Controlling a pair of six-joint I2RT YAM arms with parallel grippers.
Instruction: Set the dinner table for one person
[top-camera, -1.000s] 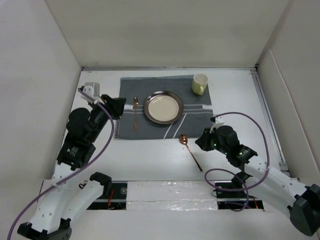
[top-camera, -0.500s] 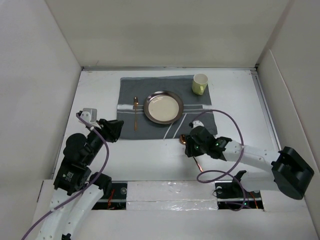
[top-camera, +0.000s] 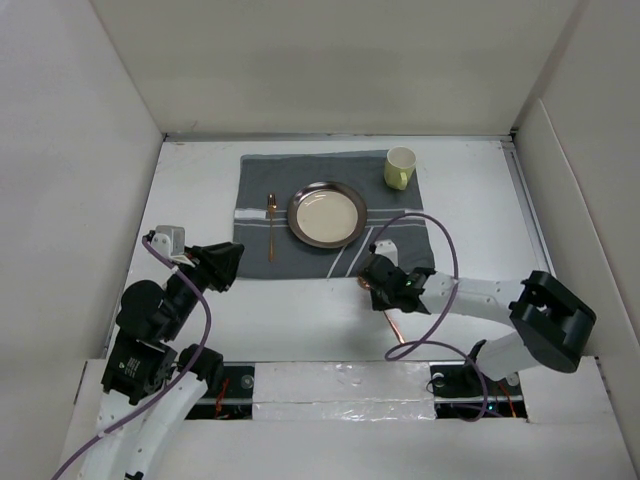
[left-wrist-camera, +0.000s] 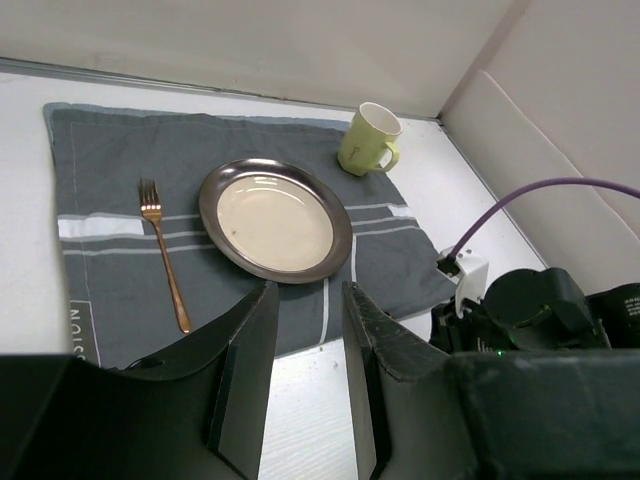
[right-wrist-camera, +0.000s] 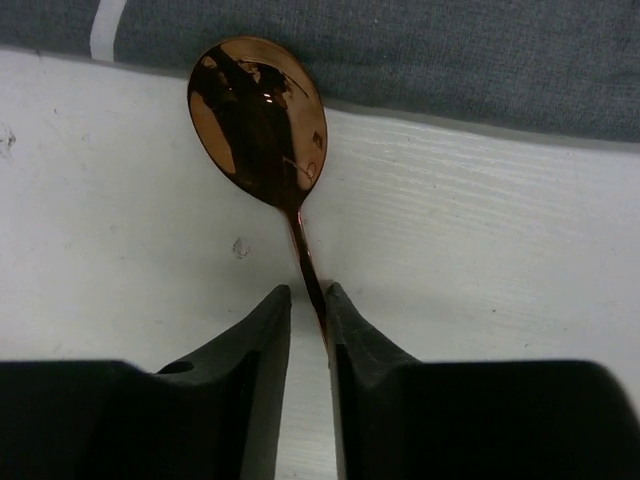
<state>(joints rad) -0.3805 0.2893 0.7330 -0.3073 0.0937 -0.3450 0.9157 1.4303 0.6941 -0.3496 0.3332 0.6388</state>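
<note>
A copper spoon (top-camera: 395, 326) (right-wrist-camera: 258, 120) lies on the white dinner table (top-camera: 300, 320) just off the near edge of the grey mat (top-camera: 260, 180), bowl toward the mat. My right gripper (top-camera: 378, 291) (right-wrist-camera: 308, 292) is low over it, straddling the handle. The handle lies against the right finger, and a slim gap remains on the left side. On the mat sit a plate (top-camera: 327, 213) (left-wrist-camera: 275, 220), a copper fork (top-camera: 270, 228) (left-wrist-camera: 165, 255) to its left and a green mug (top-camera: 400, 168) (left-wrist-camera: 368, 140). My left gripper (top-camera: 232, 262) (left-wrist-camera: 308, 290) hovers open and empty near the mat's front left corner.
White walls enclose the table on the left, back and right. A purple cable (top-camera: 440, 250) loops above the right arm. The right arm's wrist (left-wrist-camera: 540, 310) sits well off the left gripper's right side.
My right arm has swung left onto the spoon, and its jaws are now around the handle. The left arm has drawn back from the fork toward the near left, jaws now open.
</note>
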